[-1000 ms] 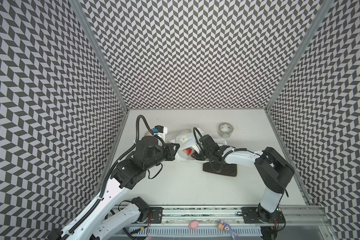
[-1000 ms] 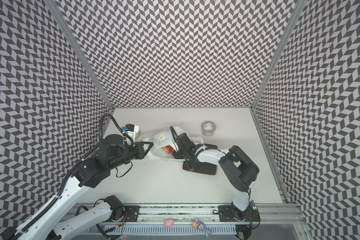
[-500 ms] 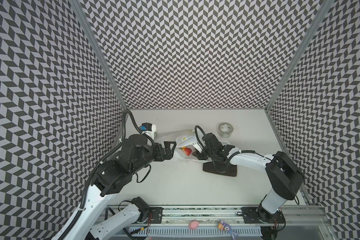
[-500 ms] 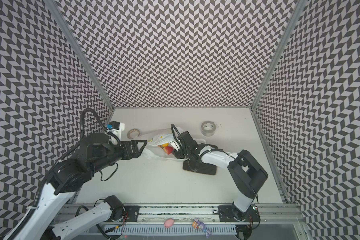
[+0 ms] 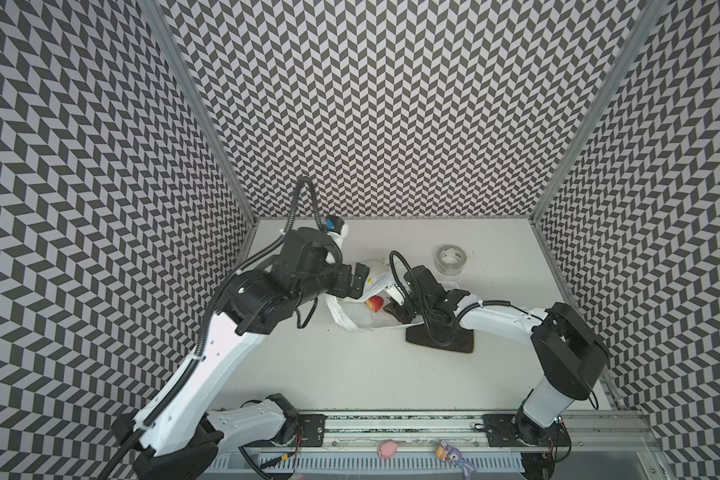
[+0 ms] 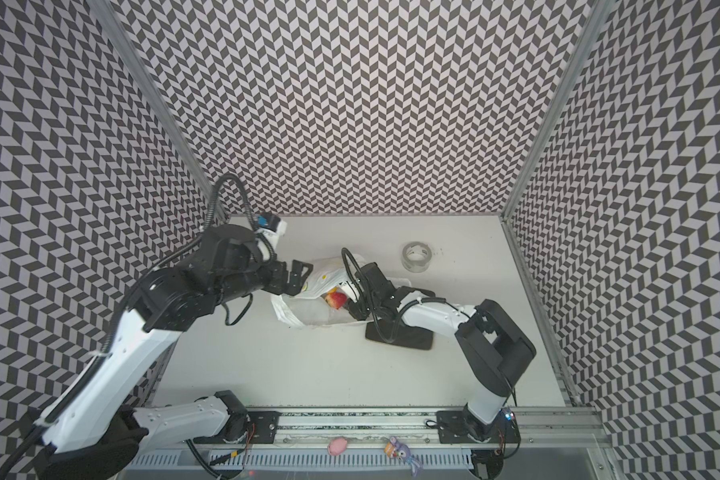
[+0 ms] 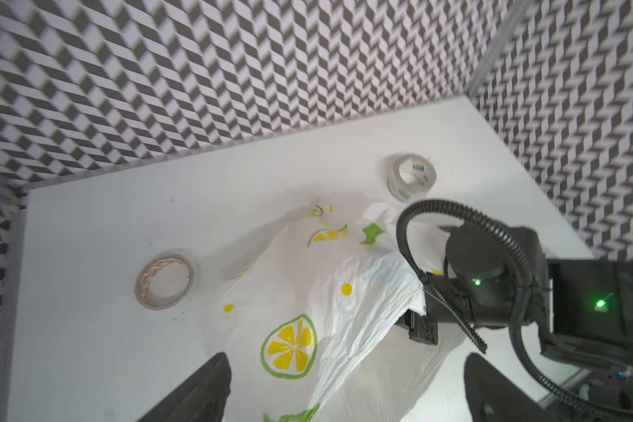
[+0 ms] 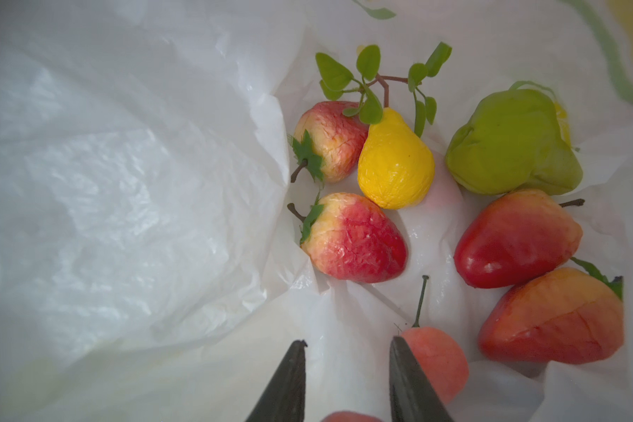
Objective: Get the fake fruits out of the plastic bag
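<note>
Fruits lie inside the bag on the table, where the right claw reaches in narrow, its grip unclear, while the left claw hangs wide above the bag.

The plastic bag, white and crinkly with lemon-slice prints, lies slumped on the tabletop just ahead of the left gripper. Inside it, ahead of the right gripper, sit red strawberries, a yellow pear and a green fruit. A pink-orange one lies just beside that gripper.
</note>
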